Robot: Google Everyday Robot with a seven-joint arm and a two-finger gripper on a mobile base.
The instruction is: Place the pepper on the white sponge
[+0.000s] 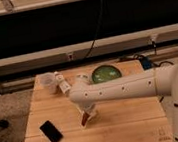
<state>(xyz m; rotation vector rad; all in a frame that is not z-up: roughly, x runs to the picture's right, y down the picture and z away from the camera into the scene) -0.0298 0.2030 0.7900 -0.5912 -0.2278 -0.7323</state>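
Observation:
My gripper points down at the end of the white arm that reaches in from the right, over the middle of the wooden table. It is shut on the small dark red pepper, which hangs from its tip. The pepper is right at the white sponge, which is mostly hidden under the gripper; only an off-white edge shows beside the pepper. I cannot tell whether the pepper touches the sponge.
A green bowl sits at the back of the table. A clear cup and a white bottle stand at the back left. A black phone lies front left. Cables lie at the back right.

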